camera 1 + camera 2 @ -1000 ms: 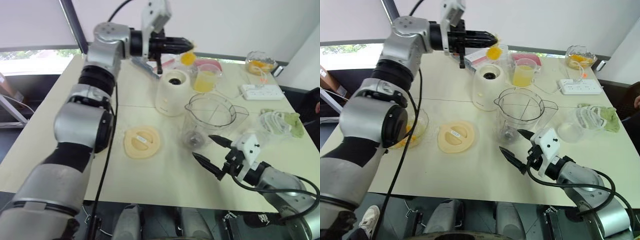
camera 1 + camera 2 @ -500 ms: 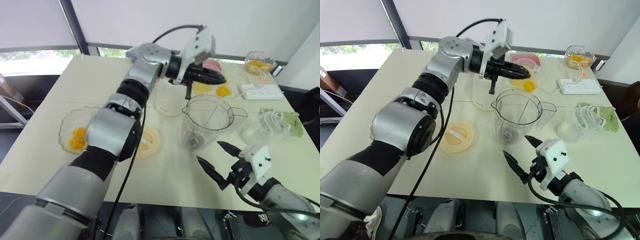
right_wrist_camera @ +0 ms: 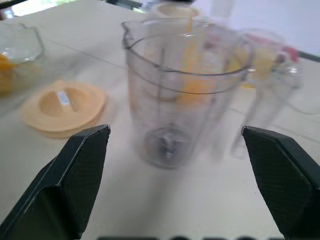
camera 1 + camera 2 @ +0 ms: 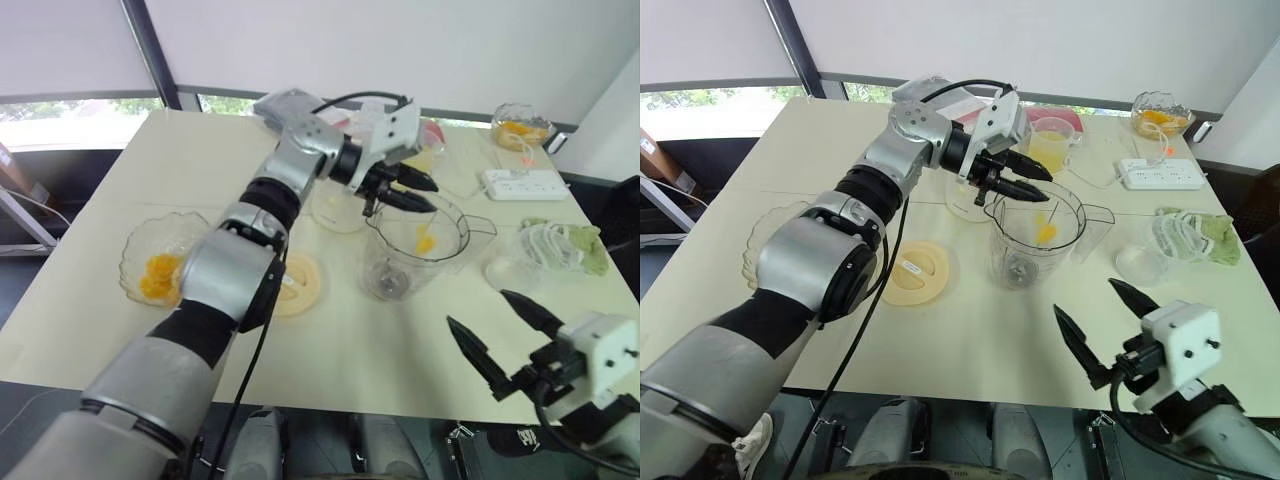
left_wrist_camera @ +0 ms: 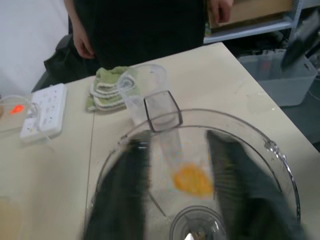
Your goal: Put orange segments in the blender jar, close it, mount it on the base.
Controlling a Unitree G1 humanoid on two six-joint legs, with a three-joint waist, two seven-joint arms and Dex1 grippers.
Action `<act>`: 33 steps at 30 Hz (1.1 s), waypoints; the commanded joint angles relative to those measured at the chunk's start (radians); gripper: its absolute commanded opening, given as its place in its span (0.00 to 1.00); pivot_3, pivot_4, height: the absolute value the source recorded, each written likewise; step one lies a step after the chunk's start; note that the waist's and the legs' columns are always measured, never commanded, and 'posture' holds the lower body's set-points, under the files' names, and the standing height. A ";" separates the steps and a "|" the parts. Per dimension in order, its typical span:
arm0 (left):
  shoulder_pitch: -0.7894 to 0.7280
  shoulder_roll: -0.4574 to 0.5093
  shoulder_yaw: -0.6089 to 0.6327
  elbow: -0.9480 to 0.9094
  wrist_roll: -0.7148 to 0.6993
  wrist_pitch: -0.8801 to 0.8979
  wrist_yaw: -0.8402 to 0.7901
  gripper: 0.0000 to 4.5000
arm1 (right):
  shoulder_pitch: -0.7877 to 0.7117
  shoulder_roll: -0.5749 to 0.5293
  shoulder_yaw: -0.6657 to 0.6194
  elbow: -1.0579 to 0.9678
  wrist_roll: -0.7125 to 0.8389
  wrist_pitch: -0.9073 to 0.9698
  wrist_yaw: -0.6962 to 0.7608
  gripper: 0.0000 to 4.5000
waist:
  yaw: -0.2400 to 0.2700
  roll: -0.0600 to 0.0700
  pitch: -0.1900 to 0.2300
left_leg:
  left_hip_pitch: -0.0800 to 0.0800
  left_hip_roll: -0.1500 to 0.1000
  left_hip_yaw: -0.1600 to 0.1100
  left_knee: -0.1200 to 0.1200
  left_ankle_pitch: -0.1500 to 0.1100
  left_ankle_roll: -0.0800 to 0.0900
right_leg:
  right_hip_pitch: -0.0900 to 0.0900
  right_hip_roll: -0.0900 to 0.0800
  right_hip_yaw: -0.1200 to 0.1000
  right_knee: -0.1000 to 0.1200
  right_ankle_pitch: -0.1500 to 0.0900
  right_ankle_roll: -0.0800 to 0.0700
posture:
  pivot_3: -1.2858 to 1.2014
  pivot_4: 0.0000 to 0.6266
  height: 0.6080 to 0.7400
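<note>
While poised over the upright clear plastic blender jar, left claw parted, empty; glossy orange segment mid-jar; right claw spread wide.

No readable text anywhere; the lid carries a small white label, but its print is too small to read.

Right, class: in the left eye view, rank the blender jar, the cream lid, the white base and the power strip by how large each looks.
1. blender jar, clearly largest.
2. and 3. lid and base: the arm covers part of each, so I won't rank these two.
4. power strip, smallest, though it lies farthest from the camera.
</note>
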 commanded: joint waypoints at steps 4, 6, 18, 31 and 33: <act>-0.022 0.006 0.008 -0.019 0.001 -0.033 -0.012 0.86 | 0.096 -0.059 -0.136 -0.035 0.090 -0.093 -0.046 0.99 | 0.000 0.000 0.000 | 0.000 0.000 0.000 0.000 0.000 0.000 | 0.000 0.000 0.000 0.000 0.000 0.000 | 0.52 0.24 1.00; -0.032 0.005 0.017 -0.018 -0.006 -0.029 -0.007 0.86 | 0.119 -0.055 -0.152 -0.035 0.095 -0.101 -0.052 0.99 | 0.001 0.000 0.000 | 0.000 0.000 0.000 0.000 0.000 0.000 | 0.000 0.000 0.000 -0.001 0.000 -0.001 | 0.52 0.24 1.00; -0.096 -0.018 0.100 -0.044 -0.088 -0.024 -0.008 0.86 | 0.138 0.092 -0.251 -0.033 0.029 -0.013 -0.162 0.99 | 0.015 0.000 0.000 | -0.001 0.000 0.000 0.000 -0.001 0.001 | 0.000 -0.001 0.000 -0.003 -0.001 -0.001 | 0.52 0.24 1.00; 0.122 0.007 0.057 -0.340 -0.139 0.074 -0.025 0.86 | -0.229 0.160 -0.130 0.234 -0.242 0.253 -0.270 0.99 | 0.020 0.003 0.000 | 0.000 0.000 0.000 0.000 -0.001 0.001 | 0.000 -0.001 0.001 -0.002 0.000 -0.002 | 0.52 0.24 1.00; 0.162 0.025 0.047 -0.415 -0.159 0.123 -0.064 0.86 | -0.282 0.175 -0.129 0.291 -0.264 0.263 -0.264 0.99 | 0.020 0.005 -0.001 | 0.000 0.000 0.000 0.000 -0.001 0.001 | 0.000 0.000 0.001 -0.002 0.000 -0.002 | 0.52 0.24 1.00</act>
